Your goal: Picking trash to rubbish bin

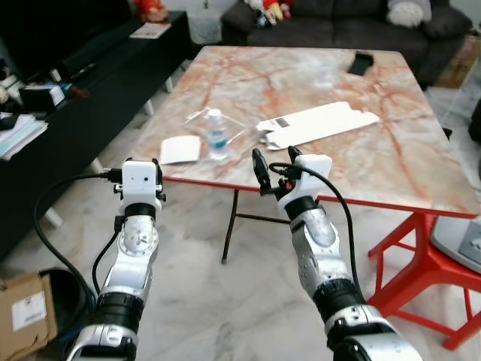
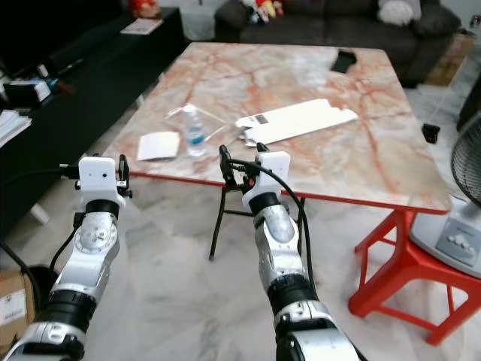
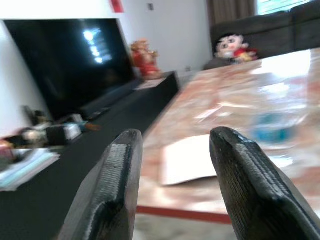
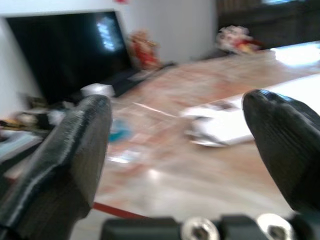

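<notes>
A marble-patterned table (image 1: 316, 83) with a red frame is seen ahead, and both arms are raised toward its near edge. A small plastic water bottle (image 1: 216, 135) with a blue label stands upright near that edge, on a sheet of clear plastic wrap (image 1: 197, 117). Just beside the bottle, on the robot's left, a folded white paper (image 1: 180, 149) lies flat. Farther in, a long flattened white carton (image 1: 319, 124) is spread across the tabletop, and a dark phone-like object (image 1: 361, 62) rests near the far edge. The right gripper (image 1: 275, 167) is held at the table's near edge, close to the bottle, with its fingers (image 4: 75, 150) spread wide and nothing between them. The left gripper (image 3: 172, 170) is held short of the edge, facing the white paper, its fingers parted and empty.
</notes>
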{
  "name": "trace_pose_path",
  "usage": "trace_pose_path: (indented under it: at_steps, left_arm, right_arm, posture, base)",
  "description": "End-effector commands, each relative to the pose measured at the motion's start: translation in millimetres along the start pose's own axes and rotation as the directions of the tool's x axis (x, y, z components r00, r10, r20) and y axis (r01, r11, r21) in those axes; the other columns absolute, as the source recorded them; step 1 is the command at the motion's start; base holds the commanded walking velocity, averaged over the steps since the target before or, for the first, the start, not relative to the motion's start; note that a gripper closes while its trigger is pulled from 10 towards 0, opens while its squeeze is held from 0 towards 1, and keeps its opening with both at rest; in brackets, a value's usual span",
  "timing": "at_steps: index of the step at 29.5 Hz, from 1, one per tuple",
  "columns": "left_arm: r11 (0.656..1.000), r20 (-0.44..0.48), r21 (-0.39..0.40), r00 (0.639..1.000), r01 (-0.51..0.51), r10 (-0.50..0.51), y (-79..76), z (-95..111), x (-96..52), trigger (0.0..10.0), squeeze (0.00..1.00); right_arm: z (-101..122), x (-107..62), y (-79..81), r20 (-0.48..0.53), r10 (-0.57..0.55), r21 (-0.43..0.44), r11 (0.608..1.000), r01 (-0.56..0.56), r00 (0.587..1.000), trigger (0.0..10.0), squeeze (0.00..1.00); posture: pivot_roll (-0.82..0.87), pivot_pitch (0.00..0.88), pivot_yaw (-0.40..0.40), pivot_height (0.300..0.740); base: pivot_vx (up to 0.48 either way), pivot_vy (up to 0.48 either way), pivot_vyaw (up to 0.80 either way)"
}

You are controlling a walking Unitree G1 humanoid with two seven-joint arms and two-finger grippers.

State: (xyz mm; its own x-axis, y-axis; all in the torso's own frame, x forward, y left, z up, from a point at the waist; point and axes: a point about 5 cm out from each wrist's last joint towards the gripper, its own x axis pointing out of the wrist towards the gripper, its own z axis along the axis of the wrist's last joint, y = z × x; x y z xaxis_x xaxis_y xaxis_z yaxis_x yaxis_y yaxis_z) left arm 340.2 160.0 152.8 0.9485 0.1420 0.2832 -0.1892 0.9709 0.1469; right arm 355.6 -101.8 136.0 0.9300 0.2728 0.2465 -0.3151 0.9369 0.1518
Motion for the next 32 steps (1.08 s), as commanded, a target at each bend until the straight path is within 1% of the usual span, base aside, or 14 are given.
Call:
trace_pose_path:
  at_steps: [1, 6, 9, 11, 14, 16, 17, 19, 22, 32]
  left_arm:
    - [1.0, 0.011, 0.011, 1.0, -0.001, 0.001, 3.0, 4, 2.4, 10.0, 0.0]
    - [1.0, 0.018, 0.004, 1.0, -0.001, 0.0, 1.4, 6, 1.9, 10.0, 0.0]
    - [1.0, 0.022, 0.0, 1.0, -0.002, 0.002, 1.4, 8, 1.5, 10.0, 0.0]
    - [1.0, 0.026, -0.002, 1.0, -0.002, 0.002, 0.8, 10, 2.0, 10.0, 0.0]
    - [1.0, 0.033, -0.006, 0.999, -0.002, 0.003, 0.6, 12, 2.9, 10.0, 0.0]
    - [1.0, 0.037, -0.007, 0.999, -0.002, 0.002, 0.3, 13, 3.5, 10.0, 0.0]
    - [1.0, 0.037, -0.007, 0.999, -0.002, 0.002, 0.3, 14, 3.6, 10.0, 0.0]
    - [1.0, 0.037, -0.007, 0.999, -0.002, 0.002, 0.3, 14, 3.6, 10.0, 0.0]
    - [1.0, 0.042, -0.01, 0.999, -0.002, 0.002, 0.5, 16, 4.3, 10.0, 0.0]
    - [1.0, 0.065, -0.018, 0.998, -0.001, 0.002, 0.1, 23, 6.3, 10.0, 0.0]
  right_arm:
    - [8, 4.7, 5.3, 0.034, 0.009, 0.015, 1.0, -0.01, 0.999, 10.0, 0.0]
    - [8, 5.6, 6.7, 0.031, 0.016, 0.011, 1.0, -0.017, 0.999, 10.0, 0.0]
    - [10, 5.1, 9.7, 0.048, 0.042, -0.002, 0.999, -0.042, 0.998, 10.0, 0.0]
    - [11, 4.5, 11.3, 0.058, 0.059, -0.019, 0.998, -0.058, 0.997, 10.0, 0.0]
    - [12, 4.5, 11.1, 0.065, 0.049, -0.002, 0.999, -0.049, 0.997, 10.0, 0.0]
    - [11, 4.9, 8.8, 0.061, 0.029, 0.034, 0.999, -0.031, 0.998, 10.0, 0.0]
    - [11, 4.9, 8.5, 0.061, 0.026, 0.038, 0.999, -0.029, 0.998, 10.0, 0.0]
    - [11, 4.9, 8.6, 0.061, 0.026, 0.038, 0.999, -0.029, 0.998, 10.0, 0.0]
    - [12, 5.1, 11.0, 0.06, 0.059, -0.007, 0.998, -0.059, 0.996, 10.0, 0.0]
    - [15, 6.3, 12.5, 0.069, 0.063, 0.004, 0.998, -0.063, 0.996, 10.0, 0.0]
  posture:
    - [0.03, 0.042, 0.018, 0.74]
    - [0.03, 0.046, 0.014, 0.74]
    - [0.03, 0.046, 0.014, 0.74]
    - [0.04, 0.046, 0.012, 0.74]
    - [0.04, 0.046, 0.012, 0.74]
    - [0.04, 0.044, 0.012, 0.74]
    - [0.04, 0.044, 0.012, 0.74]
    - [0.04, 0.044, 0.012, 0.74]
    - [0.03, 0.045, 0.013, 0.74]
    - [0.03, 0.041, 0.011, 0.74]
  base:
    - [0.33, 0.0, 0.0]
    - [0.326, 0.0, 0.0]
    - [0.328, 0.0, 0.0]
    - [0.324, 0.0, 0.66]
    - [0.328, 0.0, 0.8]
    - [0.33, 0.0, 0.0]
    - [0.33, 0.0, 0.0]
    - [0.33, 0.0, 0.0]
    - [0.33, 0.0, 0.0]
    - [0.327, 0.0, 0.0]
